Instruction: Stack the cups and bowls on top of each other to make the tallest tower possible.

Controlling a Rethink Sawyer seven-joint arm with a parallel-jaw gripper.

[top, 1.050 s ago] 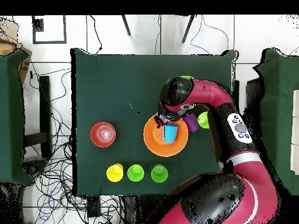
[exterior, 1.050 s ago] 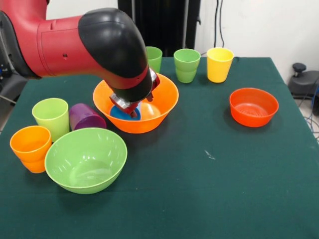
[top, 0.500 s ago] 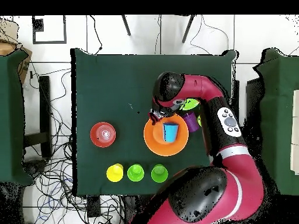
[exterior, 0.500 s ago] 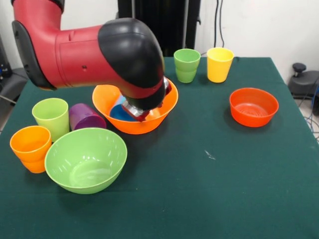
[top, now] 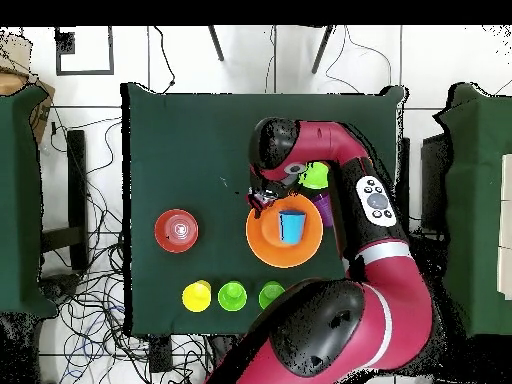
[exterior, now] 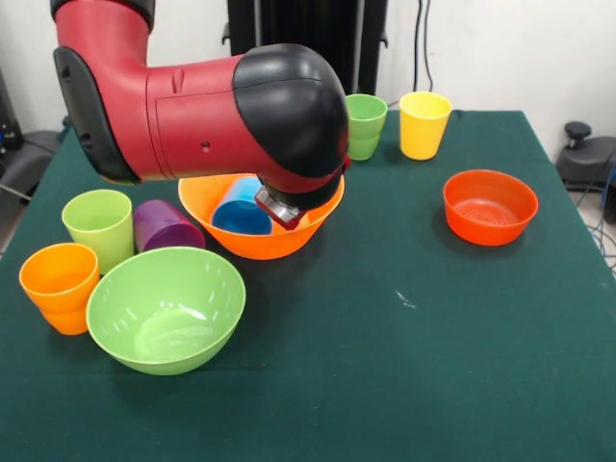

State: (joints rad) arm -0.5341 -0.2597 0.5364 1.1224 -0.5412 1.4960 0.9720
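Where tapered, glossy blue cup (exterior: pixel 241 209)

No legible text, label, brand, number or sign appears in either view. The arm (exterior: pixel 192 106) shows plain red and black casing with no readable marking, and the cups and bowls carry none. Small grey marks on the arm's panel (top: pixel 372 197) in the overhead view are too small to make out.
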